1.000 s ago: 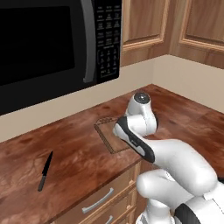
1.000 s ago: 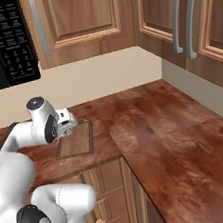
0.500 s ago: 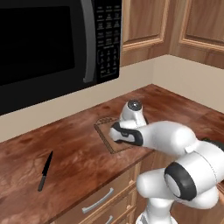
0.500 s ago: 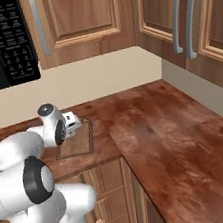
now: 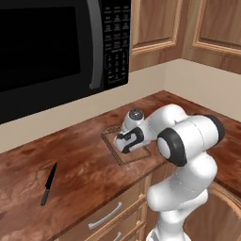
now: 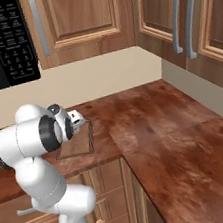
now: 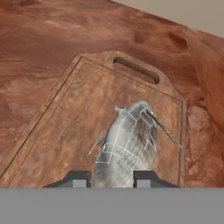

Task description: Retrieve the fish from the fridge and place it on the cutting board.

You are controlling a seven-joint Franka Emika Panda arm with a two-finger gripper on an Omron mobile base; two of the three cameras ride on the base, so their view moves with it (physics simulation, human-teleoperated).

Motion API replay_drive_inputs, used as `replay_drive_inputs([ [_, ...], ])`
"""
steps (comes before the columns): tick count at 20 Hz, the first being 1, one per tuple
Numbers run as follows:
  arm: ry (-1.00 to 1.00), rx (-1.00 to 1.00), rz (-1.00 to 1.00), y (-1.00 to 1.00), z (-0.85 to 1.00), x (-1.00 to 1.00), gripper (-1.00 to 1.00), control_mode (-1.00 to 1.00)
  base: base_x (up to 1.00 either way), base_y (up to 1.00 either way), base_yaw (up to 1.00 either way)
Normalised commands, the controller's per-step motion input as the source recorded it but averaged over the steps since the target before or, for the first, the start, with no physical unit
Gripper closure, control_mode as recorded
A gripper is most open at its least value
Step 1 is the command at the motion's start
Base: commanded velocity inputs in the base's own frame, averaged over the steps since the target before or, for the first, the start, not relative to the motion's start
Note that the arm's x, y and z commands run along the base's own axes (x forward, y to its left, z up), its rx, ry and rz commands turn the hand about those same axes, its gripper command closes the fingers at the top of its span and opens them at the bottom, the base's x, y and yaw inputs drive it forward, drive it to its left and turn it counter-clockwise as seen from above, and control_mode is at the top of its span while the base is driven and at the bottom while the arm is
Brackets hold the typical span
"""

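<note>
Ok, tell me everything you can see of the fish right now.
The pale grey-white fish is a small lumpy body with a faint grid-like scale pattern and thin fin spikes sticking out at its sides. In the hand view it runs lengthwise away from the gripper, whose two dark fingertips close on its near end. It sits over the brown wooden cutting board, narrow end towards the board's handle slot. Whether it rests on the board or hangs just above it cannot be told.

We see a pale grey-white fish (image 7: 127,144) (faint white grid lines across it) on a brown wooden cutting board (image 7: 74,113); the surface (image 7: 39,39) is mottled reddish-brown.
</note>
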Motion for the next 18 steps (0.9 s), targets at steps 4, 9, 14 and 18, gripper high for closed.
replay_drive_inputs([
  [4, 0.00, 0.00, 0.00, 0.00, 0.00, 0.00, -1.00, -1.00, 0.00, 0.00, 0.00],
  [9, 0.00, 0.00, 0.00, 0.00, 0.00, -0.08, -1.00, -1.00, 0.00, 0.00, 0.00],
  [14, 0.00, 0.02, 0.00, 0.00, 0.26, -0.93, -1.00, -1.00, 0.00, 0.00, 0.00],
  [18, -0.02, 0.07, 0.00, 0.01, 0.90, -1.00, -1.00, -1.00, 0.00, 0.00, 0.00],
])
